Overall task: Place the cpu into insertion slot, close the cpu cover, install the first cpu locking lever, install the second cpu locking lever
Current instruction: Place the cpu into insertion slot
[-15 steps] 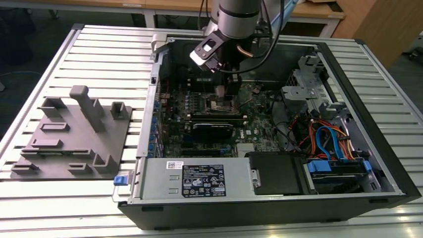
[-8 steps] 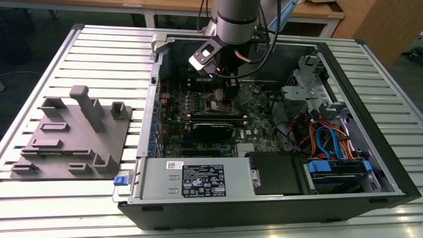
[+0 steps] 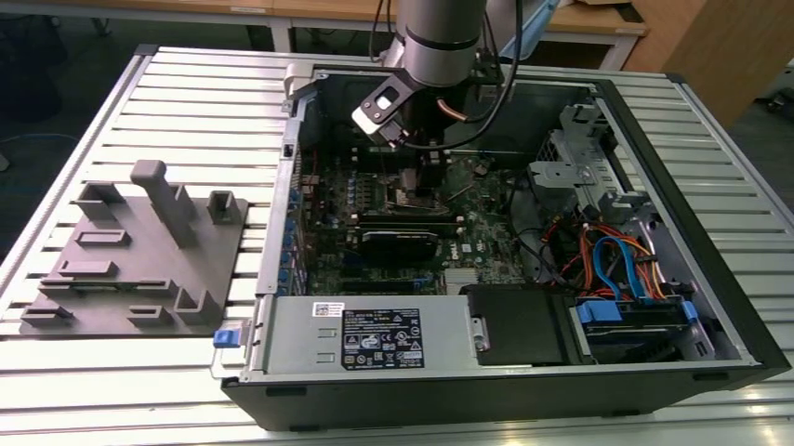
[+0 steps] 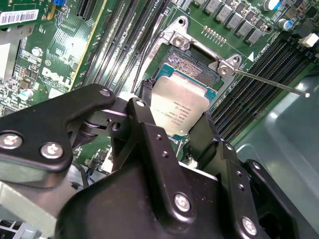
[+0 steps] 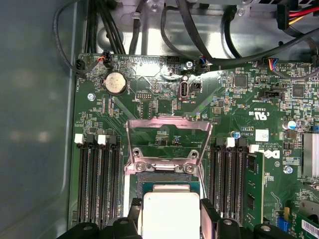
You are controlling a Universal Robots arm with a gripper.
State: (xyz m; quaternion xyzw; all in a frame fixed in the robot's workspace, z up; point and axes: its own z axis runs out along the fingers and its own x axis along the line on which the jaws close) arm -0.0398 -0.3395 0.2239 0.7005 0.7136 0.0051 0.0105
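My gripper (image 4: 174,127) gripped the chip (image 4: 180,104) by two opposite edges, directly over the socket (image 4: 189,62). The cover (image 5: 167,122) stood raised open at one edge of the socket.

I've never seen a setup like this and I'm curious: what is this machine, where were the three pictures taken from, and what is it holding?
It is a single robot arm reaching down into an open computer case that lies on a slatted metal table. The exterior view comes from a camera off the arm. At that view's left, a grey tray of moulded holders sits beside the case. The two wrist views come from cameras riding on the arm, looking past its tool at the green circuit board. The tool's two black fingers grip the cpu, a pale metal square, just over the insertion slot. The cpu cover, a silvery frame, stands flipped up, hinged at one edge of the slot.
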